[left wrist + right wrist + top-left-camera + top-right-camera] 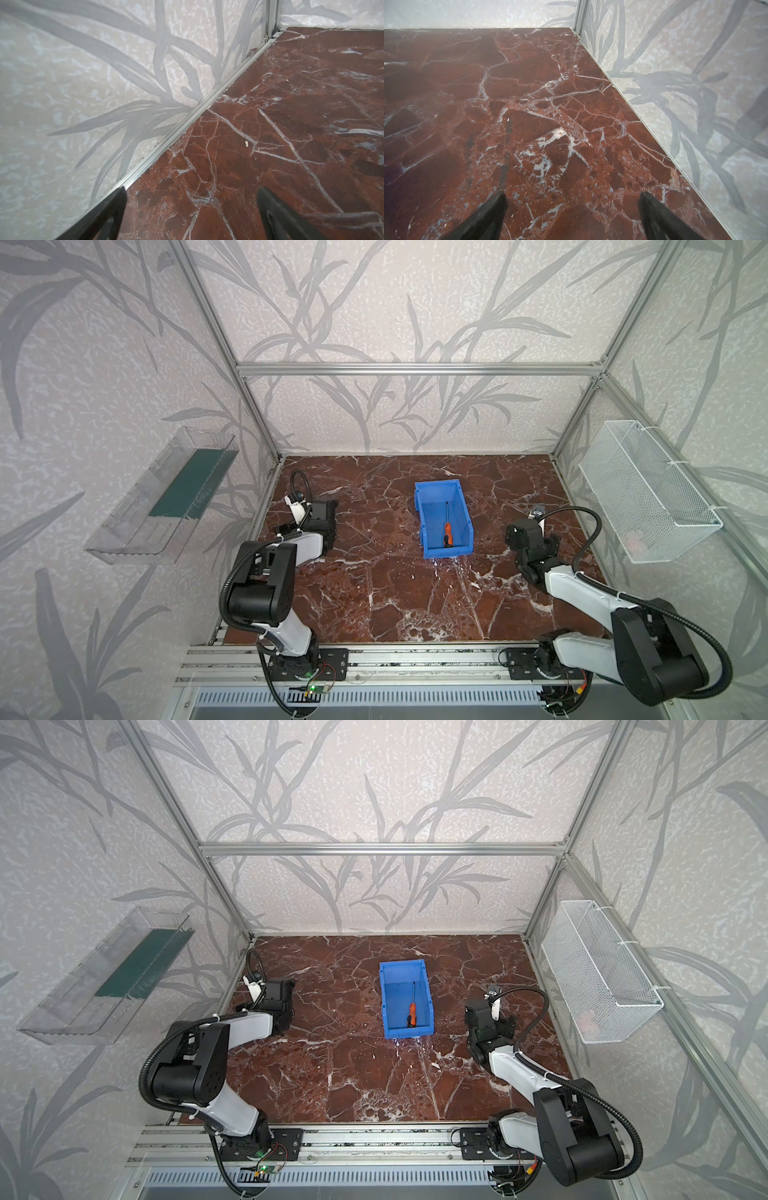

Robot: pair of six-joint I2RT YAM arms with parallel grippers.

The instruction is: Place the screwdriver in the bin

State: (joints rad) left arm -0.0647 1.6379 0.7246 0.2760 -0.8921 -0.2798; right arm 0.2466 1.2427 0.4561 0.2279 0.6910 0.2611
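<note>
Screwdriver (446, 527) lies inside the bin (420, 514), flat on its floor, in both top views. The orange handle is toward the low front lip and the thin shaft points at the back wall. The black end cap sits near the front lip, possibly touching it; cannot tell which. Bin stands upright near the middle of the surface (374, 597), between the two arms and well apart from each.

Left arm (305, 545) sits folded at the left edge of the surface. In the left wrist view the left jaws are spread wide with nothing between them, only bare surface and the frame rail (187, 122) beyond. Right arm (567, 578) sits to the right of the bin. In the right wrist view the right jaws are likewise wide apart and empty, bare surface under them.

Judgement: placing step looks done and the goal reads as met, with neither arm near the bin. Nothing further appears needed. If any move follows, it calls for keeping both arms off the bin walls so it is not nudged or tipped.
</note>
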